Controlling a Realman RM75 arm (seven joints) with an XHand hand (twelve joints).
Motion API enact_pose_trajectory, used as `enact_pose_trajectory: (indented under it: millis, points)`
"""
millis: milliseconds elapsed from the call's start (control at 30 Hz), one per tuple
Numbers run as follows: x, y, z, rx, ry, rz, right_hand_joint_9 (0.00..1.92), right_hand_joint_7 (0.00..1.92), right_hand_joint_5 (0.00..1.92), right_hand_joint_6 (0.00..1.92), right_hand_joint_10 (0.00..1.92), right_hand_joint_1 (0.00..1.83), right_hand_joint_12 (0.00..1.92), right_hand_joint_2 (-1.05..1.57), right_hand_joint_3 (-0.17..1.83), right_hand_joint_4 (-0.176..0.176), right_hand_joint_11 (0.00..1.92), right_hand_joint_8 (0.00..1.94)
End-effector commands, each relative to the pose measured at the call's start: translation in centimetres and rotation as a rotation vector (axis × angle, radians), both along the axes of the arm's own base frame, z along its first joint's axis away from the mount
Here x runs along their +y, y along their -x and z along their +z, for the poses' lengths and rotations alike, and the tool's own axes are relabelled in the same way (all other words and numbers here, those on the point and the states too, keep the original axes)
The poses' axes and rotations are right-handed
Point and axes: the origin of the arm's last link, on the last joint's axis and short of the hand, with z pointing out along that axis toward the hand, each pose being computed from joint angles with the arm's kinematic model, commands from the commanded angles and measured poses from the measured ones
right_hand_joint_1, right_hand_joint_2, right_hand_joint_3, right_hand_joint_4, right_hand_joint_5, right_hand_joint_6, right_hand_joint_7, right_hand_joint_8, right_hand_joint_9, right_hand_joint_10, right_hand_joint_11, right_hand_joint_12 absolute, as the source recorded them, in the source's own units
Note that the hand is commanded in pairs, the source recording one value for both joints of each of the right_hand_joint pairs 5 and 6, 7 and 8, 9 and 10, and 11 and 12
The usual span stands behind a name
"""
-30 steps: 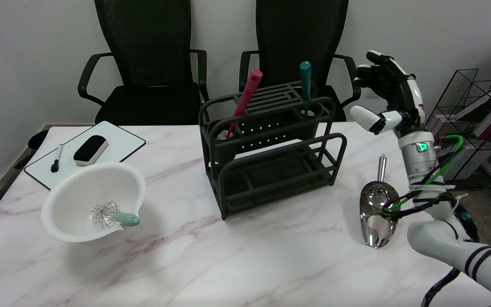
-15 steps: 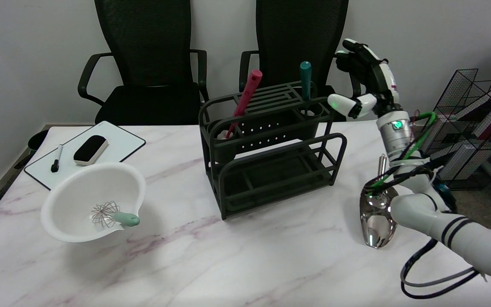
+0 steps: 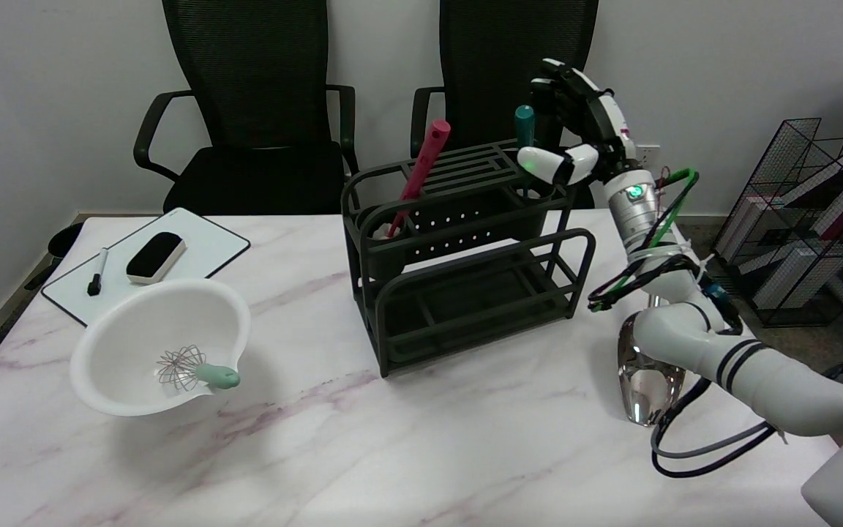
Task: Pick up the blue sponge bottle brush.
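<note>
The marble-patterned table (image 3: 407, 439) fills the lower part of the head view, with 2 black mesh office chairs (image 3: 249, 110) standing behind its far edge against a pale wall. At the centre of the table stands a dark 2-tier rack (image 3: 465, 256) with slotted top and round holders at each end. Off to the right, beyond the table, a black wire basket (image 3: 802, 219) holds books.

A white arm (image 3: 743, 366) reaches in from the lower right, bent at the elbow and wrapped in black and green cables, rising to the right hand (image 3: 575, 128). The hand is raised beside the rack's right end, fingers spread apart and grasping nothing; its thumb crosses in front of the teal handle, with no contact that can be made out.

On the left sits a white bowl (image 3: 121, 344) with a small wire whisk (image 3: 191, 369) resting inside, its pale green handle lying over the rim. Behind the bowl lies a small whiteboard (image 3: 202, 256) carrying a black eraser (image 3: 156, 257) and a black marker (image 3: 97, 271). A shiny metal scoop (image 3: 645, 384) lies on the table near the right edge, partly hidden by the arm.

The blue sponge bottle brush (image 3: 524, 139) stands upright in the rack's right-hand holder, only its teal handle showing above the rim. A pink-handled tool (image 3: 421, 168) leans in the left-hand holder.
</note>
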Motion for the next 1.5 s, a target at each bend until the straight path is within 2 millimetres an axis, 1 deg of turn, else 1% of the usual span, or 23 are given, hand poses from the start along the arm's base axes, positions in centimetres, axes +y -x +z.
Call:
enact_pose_trajectory:
  millis: [33,100,133,200,233,267,333,767,1067,1167,1200,1267,1333,1367,1433,1467,1500]
  points:
    - [-2.8,-0.7,-3.5,-0.026,-0.066,-0.019,0.48,0.48,0.29,0.29,0.48,1.13,0.46,-0.33,1.11,0.0,0.46,0.48]
    - [-2.6,-0.6,-3.8,-0.031,-0.074,-0.016,0.49,0.48,0.28,0.28,0.49,1.13,0.48,-0.3,1.09,0.0,0.48,0.48]
    - [-2.6,-0.7,-3.9,-0.039,-0.077,-0.015,0.48,0.48,0.29,0.29,0.48,1.13,0.46,-0.33,1.11,0.0,0.46,0.48]
    - [-2.4,-0.7,-4.0,-0.055,-0.082,-0.023,0.53,0.52,0.29,0.29,0.53,1.14,0.52,-0.2,1.03,0.0,0.52,0.52]
    - [-2.2,-0.6,-4.0,-0.064,-0.082,-0.03,0.53,0.52,0.3,0.3,0.53,1.14,0.51,-0.19,1.06,0.0,0.51,0.52]
    - [-2.1,-0.5,-3.9,-0.071,-0.082,-0.038,0.55,0.56,0.33,0.33,0.55,1.14,0.52,-0.09,1.05,0.0,0.52,0.56]
    - [-1.9,-0.2,-4.0,-0.077,-0.087,-0.055,0.56,0.57,0.36,0.36,0.56,1.14,0.49,-0.04,1.09,0.0,0.49,0.57]
    - [-1.0,1.7,-5.2,-0.116,-0.105,-0.089,0.55,0.57,0.42,0.42,0.55,1.12,0.45,0.07,1.14,0.0,0.45,0.57]
    - [-0.2,1.6,-5.5,-0.131,-0.118,-0.071,0.55,0.58,0.44,0.44,0.55,1.12,0.43,0.1,1.14,0.0,0.43,0.58]
    - [-0.1,1.5,-5.7,-0.133,-0.121,-0.068,0.64,0.66,0.53,0.53,0.64,1.11,0.53,0.14,1.12,0.0,0.53,0.66]
    - [-0.1,1.4,-5.7,-0.133,-0.122,-0.066,0.67,0.72,0.56,0.56,0.67,1.11,0.57,0.14,1.12,0.0,0.57,0.72]
    - [-0.1,1.4,-5.8,-0.135,-0.124,-0.064,0.83,0.99,0.64,0.64,0.83,1.11,0.72,0.2,1.06,0.0,0.72,0.99]
    - [-0.1,1.3,-5.8,-0.135,-0.125,-0.063,0.96,1.16,0.71,0.71,0.96,1.1,0.85,0.25,1.02,0.0,0.85,1.16]
    - [-0.1,1.4,-5.8,-0.135,-0.124,-0.063,1.01,1.22,0.74,0.74,1.01,1.09,0.92,0.26,1.01,0.0,0.92,1.22]
    - [-0.2,1.3,-5.8,-0.136,-0.122,-0.062,1.21,1.37,0.81,0.81,1.21,1.08,1.17,0.3,0.97,0.0,1.17,1.37]
    - [-0.2,1.3,-5.8,-0.136,-0.121,-0.063,1.25,1.4,0.83,0.83,1.25,1.08,1.25,0.31,0.97,0.0,1.25,1.4]
    - [-0.3,1.3,-5.7,-0.135,-0.119,-0.064,1.27,1.42,0.85,0.85,1.27,1.08,1.27,0.32,0.96,0.0,1.27,1.42]
